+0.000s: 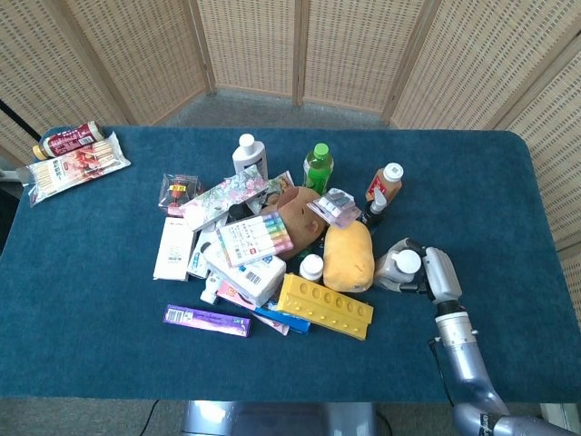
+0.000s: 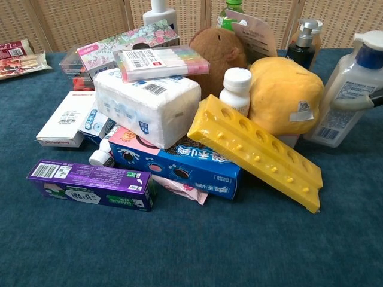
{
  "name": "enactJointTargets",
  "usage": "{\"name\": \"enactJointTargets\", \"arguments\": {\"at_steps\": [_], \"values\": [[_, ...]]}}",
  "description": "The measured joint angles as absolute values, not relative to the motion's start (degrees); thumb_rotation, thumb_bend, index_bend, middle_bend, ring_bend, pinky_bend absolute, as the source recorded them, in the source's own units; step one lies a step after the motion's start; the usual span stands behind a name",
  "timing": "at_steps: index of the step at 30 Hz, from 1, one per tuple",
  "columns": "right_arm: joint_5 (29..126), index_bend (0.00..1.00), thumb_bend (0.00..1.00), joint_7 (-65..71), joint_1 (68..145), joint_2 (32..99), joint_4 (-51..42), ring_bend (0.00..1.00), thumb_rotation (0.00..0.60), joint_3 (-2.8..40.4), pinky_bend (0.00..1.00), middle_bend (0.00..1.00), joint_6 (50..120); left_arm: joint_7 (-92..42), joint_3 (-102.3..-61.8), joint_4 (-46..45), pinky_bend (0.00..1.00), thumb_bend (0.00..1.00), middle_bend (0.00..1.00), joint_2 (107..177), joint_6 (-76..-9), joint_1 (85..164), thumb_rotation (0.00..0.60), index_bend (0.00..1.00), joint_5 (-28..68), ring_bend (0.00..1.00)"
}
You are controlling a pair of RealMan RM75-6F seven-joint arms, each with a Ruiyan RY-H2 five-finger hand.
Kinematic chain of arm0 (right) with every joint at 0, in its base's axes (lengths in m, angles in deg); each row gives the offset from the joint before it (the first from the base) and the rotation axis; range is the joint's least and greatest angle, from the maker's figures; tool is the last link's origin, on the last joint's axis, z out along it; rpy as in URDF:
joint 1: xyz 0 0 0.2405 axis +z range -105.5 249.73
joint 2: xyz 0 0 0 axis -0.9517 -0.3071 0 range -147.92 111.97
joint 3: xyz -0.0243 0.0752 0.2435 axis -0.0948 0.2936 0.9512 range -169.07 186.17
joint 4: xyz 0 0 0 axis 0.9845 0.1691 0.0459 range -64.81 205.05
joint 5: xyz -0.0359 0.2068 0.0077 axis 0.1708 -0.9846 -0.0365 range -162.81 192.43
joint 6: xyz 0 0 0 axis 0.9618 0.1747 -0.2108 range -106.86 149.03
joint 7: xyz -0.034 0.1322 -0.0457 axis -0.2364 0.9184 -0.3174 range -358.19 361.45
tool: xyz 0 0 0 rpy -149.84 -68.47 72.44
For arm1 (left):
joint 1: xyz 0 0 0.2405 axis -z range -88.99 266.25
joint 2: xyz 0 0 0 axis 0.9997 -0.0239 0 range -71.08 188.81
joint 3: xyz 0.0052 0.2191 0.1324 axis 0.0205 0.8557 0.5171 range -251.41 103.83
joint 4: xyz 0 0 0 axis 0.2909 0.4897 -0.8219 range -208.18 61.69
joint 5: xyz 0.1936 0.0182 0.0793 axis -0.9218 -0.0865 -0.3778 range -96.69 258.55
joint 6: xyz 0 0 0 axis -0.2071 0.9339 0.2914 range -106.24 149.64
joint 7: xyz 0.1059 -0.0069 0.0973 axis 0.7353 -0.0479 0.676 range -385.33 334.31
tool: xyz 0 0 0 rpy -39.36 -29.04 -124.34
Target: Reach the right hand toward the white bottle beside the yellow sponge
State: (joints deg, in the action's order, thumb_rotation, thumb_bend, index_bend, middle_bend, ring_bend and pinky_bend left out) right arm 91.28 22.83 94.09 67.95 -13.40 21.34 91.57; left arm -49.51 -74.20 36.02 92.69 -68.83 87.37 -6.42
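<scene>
R robot hand (image 1: 434, 274) round white bottle (image 1: 399, 269)

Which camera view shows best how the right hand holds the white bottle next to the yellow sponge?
The head view: it shows the whole right hand wrapped around the tilted white bottle beside the yellow sponge. The chest view shows the bottle's label large, but only one finger crossing it at the frame edge.

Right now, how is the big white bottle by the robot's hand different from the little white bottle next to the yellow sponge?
The big white bottle leans over with the right hand around it; the little white bottle stands straight and untouched. The big one has a blue collar under its cap; the little one is plain white. The big one is taller. Both have white caps and sit by the yellow sponge.
</scene>
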Motion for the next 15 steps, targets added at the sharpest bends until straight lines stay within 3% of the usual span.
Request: {"name": "enactJointTargets", "arguments": {"at_steps": [15], "values": [[91.02, 0.46, 0.0, 12.98, 94.35, 57.22, -31.54, 0.87, 0.6, 27.11, 1.0, 0.98, 95.44, -50.17, -74.14, 36.0, 0.0, 0.0, 0.0, 92.53, -69.05, 87.21, 0.6, 0.0, -6.91, 0.0]]}}
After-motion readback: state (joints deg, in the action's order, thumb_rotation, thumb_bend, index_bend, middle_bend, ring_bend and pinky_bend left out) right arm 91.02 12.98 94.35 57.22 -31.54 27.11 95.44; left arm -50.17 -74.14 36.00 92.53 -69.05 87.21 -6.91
